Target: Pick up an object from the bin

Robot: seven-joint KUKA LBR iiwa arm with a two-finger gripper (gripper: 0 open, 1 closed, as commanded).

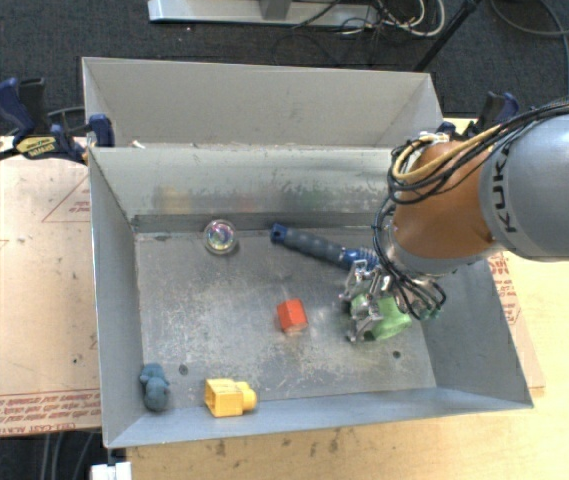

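Grey bin (214,298), right side: gripper (367,313) low against green lump (395,321)

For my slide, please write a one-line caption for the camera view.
Gripper low over a green thing at the right of the grey bin.

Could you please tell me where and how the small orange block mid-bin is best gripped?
Take the orange block across its flat opposite sides, probably straight down from above: it is small, boxy and lies alone, bare bin floor all round.

Ball (220,237) back left, cube (291,316) centre, claw (365,320) right
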